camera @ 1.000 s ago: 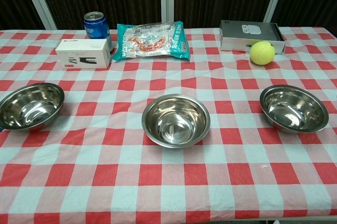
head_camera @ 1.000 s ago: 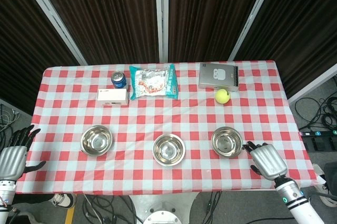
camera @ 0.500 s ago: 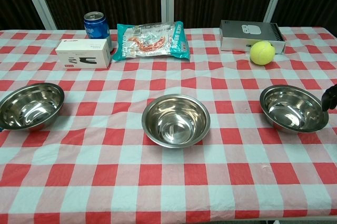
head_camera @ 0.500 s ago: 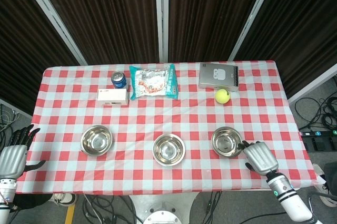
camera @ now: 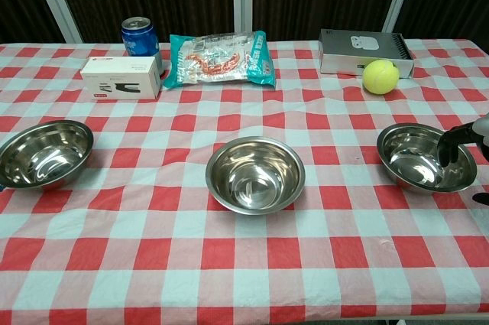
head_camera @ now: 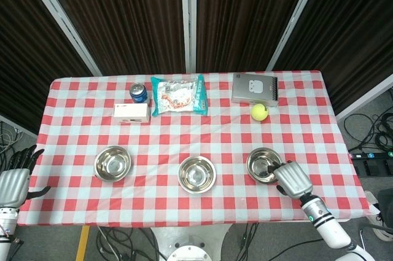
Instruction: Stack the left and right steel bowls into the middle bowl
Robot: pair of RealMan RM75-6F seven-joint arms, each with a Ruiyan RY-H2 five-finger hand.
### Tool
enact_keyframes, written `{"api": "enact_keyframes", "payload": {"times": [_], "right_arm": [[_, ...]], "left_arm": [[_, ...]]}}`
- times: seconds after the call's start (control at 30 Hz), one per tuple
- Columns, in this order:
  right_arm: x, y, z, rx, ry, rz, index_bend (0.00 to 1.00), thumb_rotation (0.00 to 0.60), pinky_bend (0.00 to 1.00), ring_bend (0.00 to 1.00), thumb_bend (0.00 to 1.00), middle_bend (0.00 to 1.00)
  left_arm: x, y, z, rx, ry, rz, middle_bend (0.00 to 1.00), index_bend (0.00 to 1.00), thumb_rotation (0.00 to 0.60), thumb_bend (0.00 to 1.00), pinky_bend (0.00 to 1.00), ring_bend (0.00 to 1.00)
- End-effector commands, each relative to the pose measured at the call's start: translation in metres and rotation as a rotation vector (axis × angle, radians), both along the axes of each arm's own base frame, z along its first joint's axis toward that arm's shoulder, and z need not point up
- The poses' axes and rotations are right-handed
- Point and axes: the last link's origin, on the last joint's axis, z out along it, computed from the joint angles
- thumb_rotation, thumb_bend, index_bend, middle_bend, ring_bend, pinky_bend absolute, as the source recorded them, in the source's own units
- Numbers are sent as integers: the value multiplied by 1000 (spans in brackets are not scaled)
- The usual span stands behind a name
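Right hand (head_camera: 291,179) fingers over right steel bowl (head_camera: 263,164) rim, no legible labels.

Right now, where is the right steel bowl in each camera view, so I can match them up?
Head view: right steel bowl sits lower right, the right hand at its near-right rim.
Chest view: right steel bowl sits at the far right edge, dark fingertips reaching over its rim.
Shared landmark: the tennis ball, behind the bowl in both.
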Motion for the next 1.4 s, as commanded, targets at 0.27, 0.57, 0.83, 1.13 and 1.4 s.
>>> {"api": "enact_keyframes", "payload": {"times": [0.27, 0.57, 0.83, 1.13, 1.4], "right_arm": [[6, -7, -8, 20, 17, 21, 413, 600, 559, 568, 165, 391], [5, -11, -16, 45, 47, 9, 413, 600, 559, 570, 227, 392], [5, -16, -21, 52, 61, 10, 420, 600, 559, 570, 231, 400], [8, -25, -29, 51, 76, 19, 460, 600, 559, 570, 295, 428], [6, -30, -32, 47, 81, 7, 537, 600, 559, 572, 330, 478]], "left_arm": [[-3, 1, -1, 4, -5, 4, 131, 160, 600, 56, 96, 48], [-6, 0, 0, 7, -4, 12, 131, 161, 600, 56, 96, 48], [-6, 0, 0, 6, 0, 9, 131, 161, 600, 56, 96, 48], [-7, 0, -1, 6, 0, 7, 132, 160, 600, 56, 96, 48], [-10, 0, -1, 6, -2, 16, 131, 160, 600, 56, 96, 48]]}}
